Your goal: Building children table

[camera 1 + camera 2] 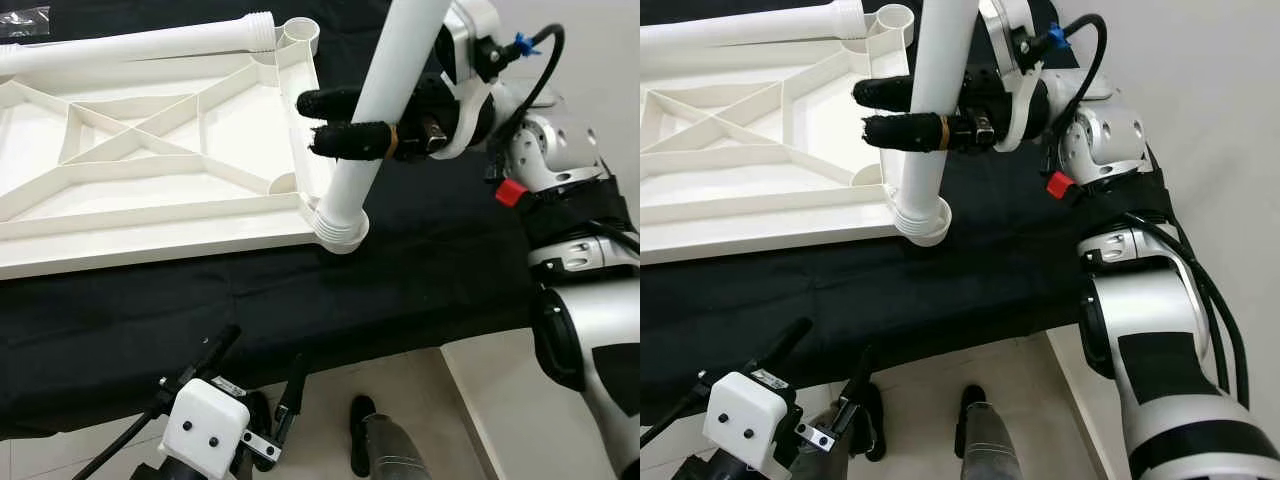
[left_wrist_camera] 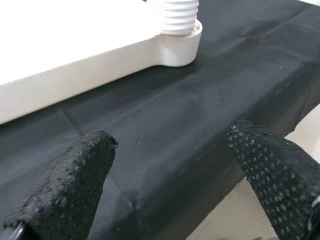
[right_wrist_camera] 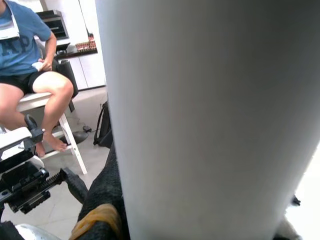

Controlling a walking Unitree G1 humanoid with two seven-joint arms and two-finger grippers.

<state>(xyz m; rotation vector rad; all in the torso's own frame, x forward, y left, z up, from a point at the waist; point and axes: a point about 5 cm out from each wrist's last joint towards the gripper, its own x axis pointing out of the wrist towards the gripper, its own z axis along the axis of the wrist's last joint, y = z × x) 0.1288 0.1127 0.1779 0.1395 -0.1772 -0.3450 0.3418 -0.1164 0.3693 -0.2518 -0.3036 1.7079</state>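
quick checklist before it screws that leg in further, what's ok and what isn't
1. Right gripper shut on the white leg: ok.
2. Leg's threaded end in the corner socket of the tabletop: ok.
3. Leg upright: not ok, it tilts.
4. Threads fully seated: not yet.
5. Left gripper open, low, off the black cloth: ok.
6. Second leg lying along the tabletop's far edge: ok.

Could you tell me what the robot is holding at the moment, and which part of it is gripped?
The right gripper holds the upright white table leg on its smooth shaft, above the threaded end. The left gripper holds nothing.
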